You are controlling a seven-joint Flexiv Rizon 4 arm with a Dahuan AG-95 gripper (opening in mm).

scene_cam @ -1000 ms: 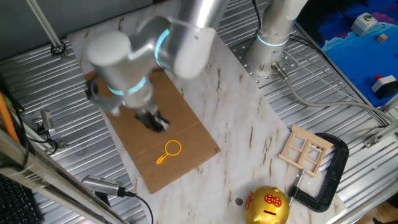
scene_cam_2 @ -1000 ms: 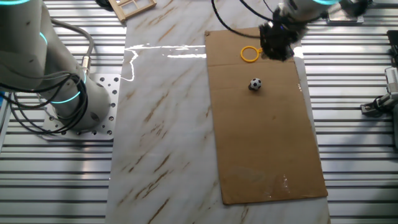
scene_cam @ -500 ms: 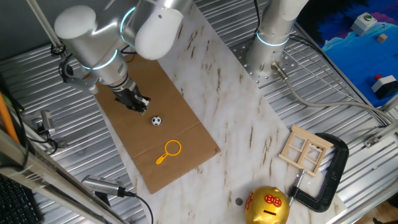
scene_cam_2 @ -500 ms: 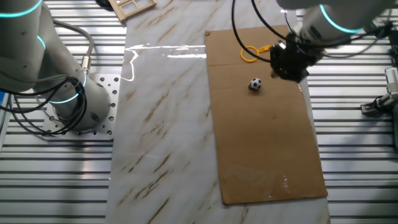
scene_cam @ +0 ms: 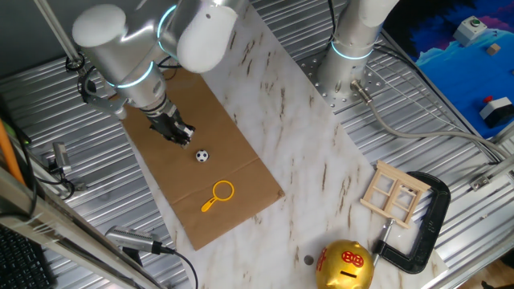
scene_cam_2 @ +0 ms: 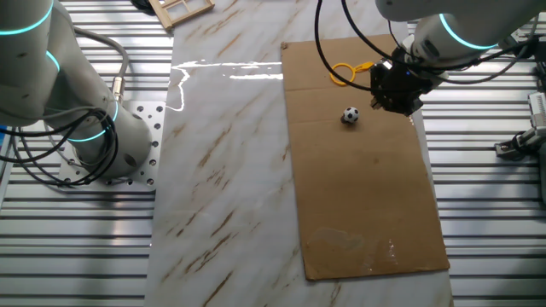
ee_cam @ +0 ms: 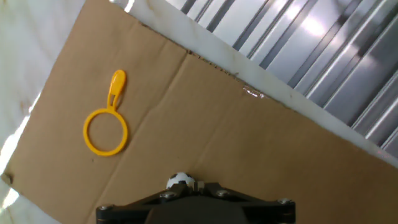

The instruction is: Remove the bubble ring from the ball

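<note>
From the hand view my gripper (scene_cam: 178, 133) hangs over the cardboard sheet (scene_cam_2: 367, 196); I cannot tell whether its fingers are spread or pressed together. The ball (scene_cam: 201, 156) sits free on the cardboard just beside them. The bubble ring (scene_cam: 218, 193) lies flat farther on, apart from the ball, its hoop empty. Beyond, I see red marks on the gold bank (scene_cam: 345, 264), unreadable.

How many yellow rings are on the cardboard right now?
1. The small yellow plastic bubble ring lies flat on the brown cardboard sheet, apart from the tiny black-and-white ball. Nothing suggests another is hidden.
</note>
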